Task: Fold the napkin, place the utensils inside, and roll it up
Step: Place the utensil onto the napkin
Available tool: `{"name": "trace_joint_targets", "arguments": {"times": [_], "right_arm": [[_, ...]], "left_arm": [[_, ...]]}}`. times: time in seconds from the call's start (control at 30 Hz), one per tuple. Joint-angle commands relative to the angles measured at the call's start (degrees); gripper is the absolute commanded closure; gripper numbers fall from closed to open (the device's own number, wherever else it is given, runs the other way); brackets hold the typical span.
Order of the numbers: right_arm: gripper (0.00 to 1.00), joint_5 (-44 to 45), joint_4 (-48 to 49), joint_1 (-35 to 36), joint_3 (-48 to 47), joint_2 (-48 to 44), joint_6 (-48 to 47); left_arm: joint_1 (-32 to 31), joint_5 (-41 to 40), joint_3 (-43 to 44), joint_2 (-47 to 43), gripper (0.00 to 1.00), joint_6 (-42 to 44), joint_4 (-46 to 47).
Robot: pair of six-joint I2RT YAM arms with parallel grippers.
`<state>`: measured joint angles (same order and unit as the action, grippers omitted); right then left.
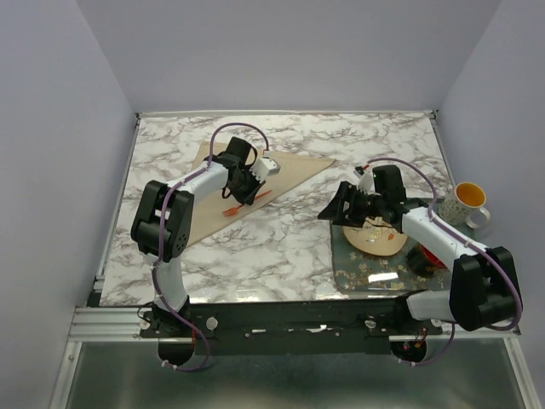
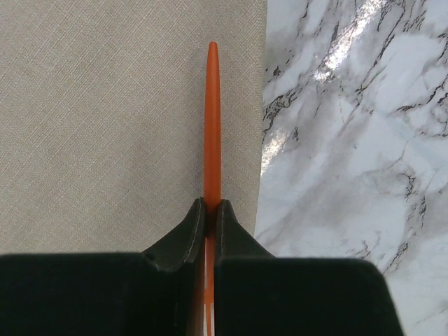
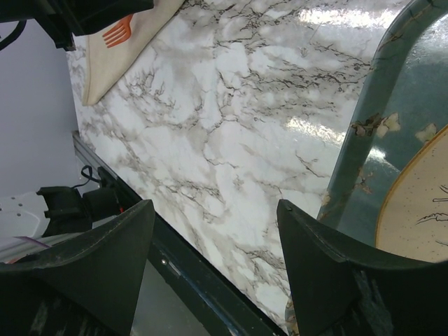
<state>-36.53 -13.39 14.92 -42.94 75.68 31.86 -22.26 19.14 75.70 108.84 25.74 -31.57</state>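
Note:
The tan napkin [image 1: 294,168] lies folded into a triangle on the marble table. My left gripper [image 1: 241,198] hovers over its near edge, shut on the orange utensil [image 1: 247,203]. In the left wrist view the slim orange handle [image 2: 211,119] sticks straight out from the closed left gripper [image 2: 210,206], over the napkin [image 2: 105,126] near its edge. The right wrist view shows the utensil's fork tines [image 3: 119,31] above the napkin [image 3: 133,52]. My right gripper [image 1: 341,209] is open and empty at the tray's left edge, its jaws [image 3: 213,206] wide apart over bare marble.
A teal tray [image 1: 375,273] at the front right carries a round tan patterned plate [image 1: 379,239]; both show in the right wrist view, tray [image 3: 364,140] and plate [image 3: 420,203]. A white and yellow mug [image 1: 467,202] stands on the tray. The table's near rail [image 3: 203,294] runs below the right gripper.

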Motion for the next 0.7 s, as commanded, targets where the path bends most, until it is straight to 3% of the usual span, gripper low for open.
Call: {"name": "trace_joint_targets", "arguments": {"times": [0.0,0.67], "right_arm": [[0.21,-0.7,-0.4,0.1,-0.7,0.8,-0.7],[0.21,-0.4,-0.2,0.1,-0.1,0.1,-0.6]], "left_arm": [[-0.4,2.2,-0.1,1.0,0.92,0.7,0.0],[-0.9,1.4,1.6,3.9,0.77,0.3,-2.4]]}}
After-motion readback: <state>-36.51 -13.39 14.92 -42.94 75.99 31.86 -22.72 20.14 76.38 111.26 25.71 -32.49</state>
